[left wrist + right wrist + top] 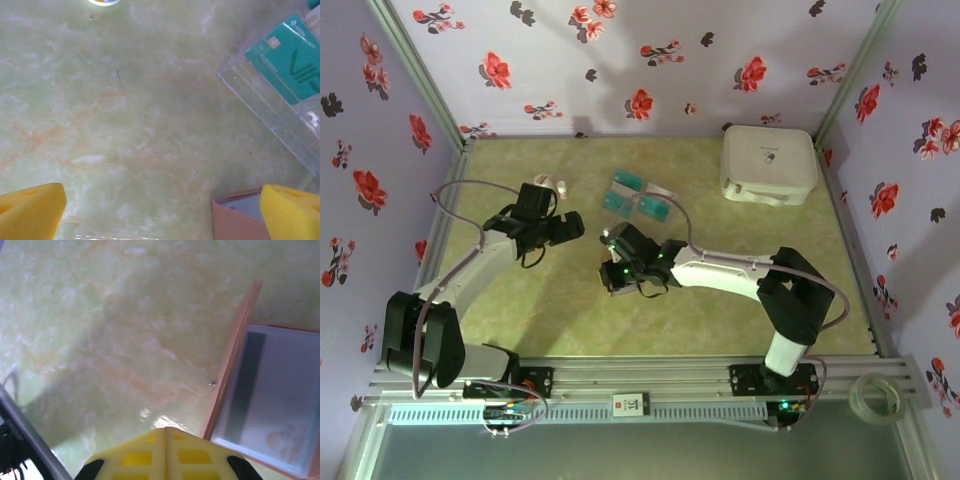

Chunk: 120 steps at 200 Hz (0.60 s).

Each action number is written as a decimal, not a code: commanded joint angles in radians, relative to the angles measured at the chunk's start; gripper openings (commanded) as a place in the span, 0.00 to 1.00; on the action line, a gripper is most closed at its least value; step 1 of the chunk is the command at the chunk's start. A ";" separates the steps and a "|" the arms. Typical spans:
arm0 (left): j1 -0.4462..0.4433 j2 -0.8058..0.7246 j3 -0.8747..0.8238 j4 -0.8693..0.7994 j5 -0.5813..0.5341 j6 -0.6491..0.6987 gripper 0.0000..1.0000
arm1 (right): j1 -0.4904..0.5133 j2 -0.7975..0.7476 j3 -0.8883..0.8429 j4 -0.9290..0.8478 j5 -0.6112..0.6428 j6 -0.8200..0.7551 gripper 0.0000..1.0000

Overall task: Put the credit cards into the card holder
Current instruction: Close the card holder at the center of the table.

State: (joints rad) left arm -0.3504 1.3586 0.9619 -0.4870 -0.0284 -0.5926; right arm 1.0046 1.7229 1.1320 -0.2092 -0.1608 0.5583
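Note:
Three teal credit cards lie at the table's far middle. In the left wrist view a teal card rests in a clear plastic tray. The card holder is reddish-brown with a pale grey inside and lies open just right of my right gripper. That gripper's yellow fingers are pressed together with nothing between them. A corner of the holder sits beside the right fingertip of my left gripper, which is open over bare table. From above, the left gripper and right gripper are close together at mid-table.
A large white rounded case stands at the back right. A small white bottle lies behind the left gripper. A roll of clear tape sits on the front rail at the right. Floral walls enclose the green marbled table.

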 commanded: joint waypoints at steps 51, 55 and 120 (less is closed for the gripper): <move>-0.002 -0.003 -0.038 -0.007 0.073 0.055 1.00 | -0.095 0.006 -0.139 0.152 -0.037 0.055 0.06; -0.007 -0.001 -0.038 -0.007 0.075 0.057 1.00 | -0.097 0.013 -0.141 0.159 -0.040 0.057 0.06; -0.100 0.083 -0.020 0.028 0.084 0.089 1.00 | -0.103 0.092 -0.179 0.246 -0.063 0.087 0.05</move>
State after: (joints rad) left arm -0.4152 1.3952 0.9318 -0.4770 0.0376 -0.5377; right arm 0.9081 1.7905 0.9752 -0.0105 -0.2073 0.6186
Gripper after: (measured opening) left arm 0.996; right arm 0.052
